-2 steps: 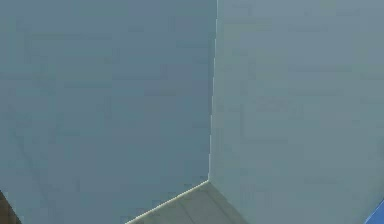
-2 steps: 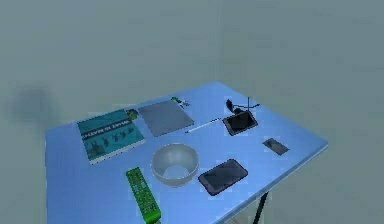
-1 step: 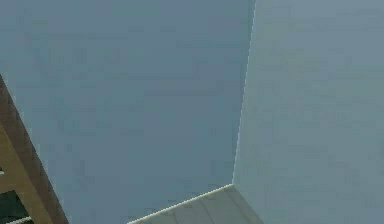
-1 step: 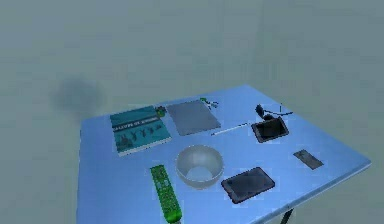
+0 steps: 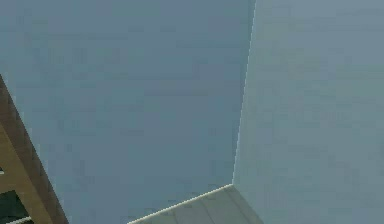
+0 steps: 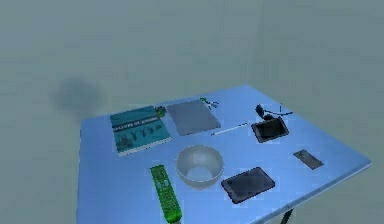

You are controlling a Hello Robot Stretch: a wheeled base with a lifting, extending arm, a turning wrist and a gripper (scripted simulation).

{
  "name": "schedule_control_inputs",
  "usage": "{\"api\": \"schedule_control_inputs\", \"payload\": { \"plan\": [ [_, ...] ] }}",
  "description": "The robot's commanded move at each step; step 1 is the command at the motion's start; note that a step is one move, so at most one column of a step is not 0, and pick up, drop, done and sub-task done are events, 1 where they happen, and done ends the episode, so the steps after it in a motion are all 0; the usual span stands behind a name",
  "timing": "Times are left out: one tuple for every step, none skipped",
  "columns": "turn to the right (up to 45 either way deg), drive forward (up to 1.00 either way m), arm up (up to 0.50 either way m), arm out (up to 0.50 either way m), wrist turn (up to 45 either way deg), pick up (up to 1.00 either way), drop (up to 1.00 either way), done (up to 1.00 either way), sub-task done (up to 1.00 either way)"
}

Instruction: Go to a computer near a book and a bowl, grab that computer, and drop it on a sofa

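Computer lies flat on table, just beside book, near bowl.

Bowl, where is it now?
In the arm side view the white bowl sits on the blue table, between the green remote and a dark flat device.

Blue-grey walls at a corner, pale floor, brown wooden edge, light-blue table.

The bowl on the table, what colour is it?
White. The bowl sits on the blue table, clearest in the arm side view.
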Motion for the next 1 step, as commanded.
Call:
{"api": "schedule_control_inputs", "payload": {
  "plan": [
    [0.0, 0.0, 0.38, 0.0, 0.0, 0.0, 0.0, 0.0, 0.0]
  ]
}}
